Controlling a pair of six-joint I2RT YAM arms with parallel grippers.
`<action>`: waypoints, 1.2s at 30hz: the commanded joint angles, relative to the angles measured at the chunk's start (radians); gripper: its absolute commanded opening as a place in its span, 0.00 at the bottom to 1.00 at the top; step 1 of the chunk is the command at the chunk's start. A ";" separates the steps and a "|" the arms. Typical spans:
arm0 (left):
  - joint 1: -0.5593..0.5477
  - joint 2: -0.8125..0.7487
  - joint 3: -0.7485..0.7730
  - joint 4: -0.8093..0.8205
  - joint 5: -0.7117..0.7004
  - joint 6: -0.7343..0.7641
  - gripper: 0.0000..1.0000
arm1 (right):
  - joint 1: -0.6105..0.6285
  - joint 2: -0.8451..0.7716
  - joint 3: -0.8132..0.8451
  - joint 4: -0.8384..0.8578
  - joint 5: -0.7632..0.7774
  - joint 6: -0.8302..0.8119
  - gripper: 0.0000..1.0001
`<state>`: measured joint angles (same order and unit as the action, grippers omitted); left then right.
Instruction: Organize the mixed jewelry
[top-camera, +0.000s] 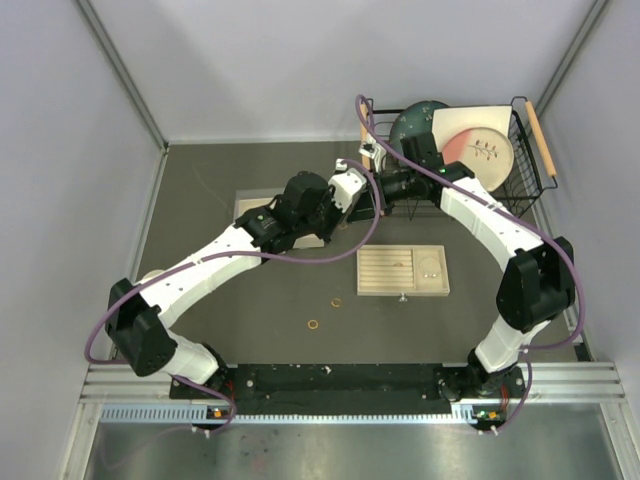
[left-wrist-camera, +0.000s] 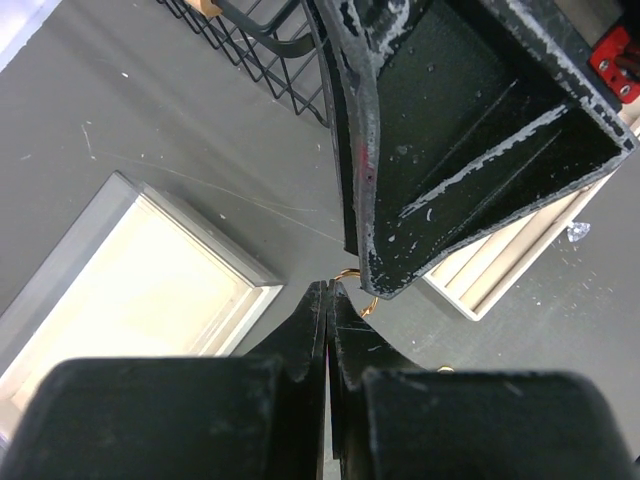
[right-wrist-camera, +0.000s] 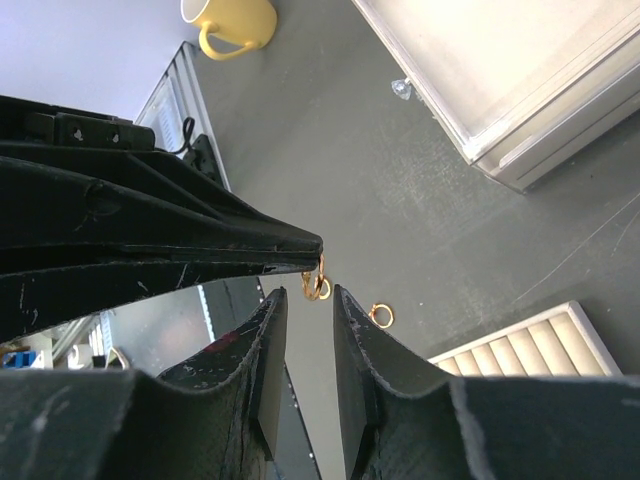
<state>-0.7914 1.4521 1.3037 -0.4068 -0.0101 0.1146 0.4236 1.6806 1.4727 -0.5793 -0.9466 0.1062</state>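
- Left gripper (left-wrist-camera: 328, 296) jaws pressed together, pinching a gold ring (right-wrist-camera: 316, 285) at the very tips.
- Held ring is up off the table (top-camera: 200, 190), out past the far left corner of the beige slotted tray (top-camera: 403, 271).
- In the right wrist view the ring hangs off the left tip, seen nearly edge-on; its long axis runs down from the tip toward the gap between the right fingers.
- In the left wrist view only parts of the ring's arc show, either side of one right finger (left-wrist-camera: 440, 150).
- Right gripper (right-wrist-camera: 307, 296) jaws spread with a clear gap, tips just beside the ring; can't tell if they touch it.
- Two loose gold rings (top-camera: 336, 301) (top-camera: 314, 324) lie flat on the table, near the tray's near left corner, apart from each other.
- White tray (left-wrist-camera: 150, 280) sits under the left arm.
- Yellow cup (right-wrist-camera: 235, 20) stands well apart, at the table's left edge.
- Wire rack (top-camera: 520, 170) at the far right corner.
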 joint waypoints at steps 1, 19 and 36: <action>-0.003 -0.021 0.023 0.063 -0.018 0.002 0.00 | 0.010 -0.024 -0.006 0.027 -0.011 -0.020 0.25; -0.003 -0.024 0.017 0.079 0.005 -0.012 0.00 | 0.021 -0.007 0.014 0.027 -0.008 -0.019 0.21; 0.004 -0.073 0.014 0.088 0.001 -0.046 0.00 | 0.026 -0.022 -0.015 0.026 0.022 -0.031 0.00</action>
<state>-0.7910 1.4479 1.3033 -0.3824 -0.0177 0.0940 0.4324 1.6806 1.4639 -0.5755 -0.9310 0.1005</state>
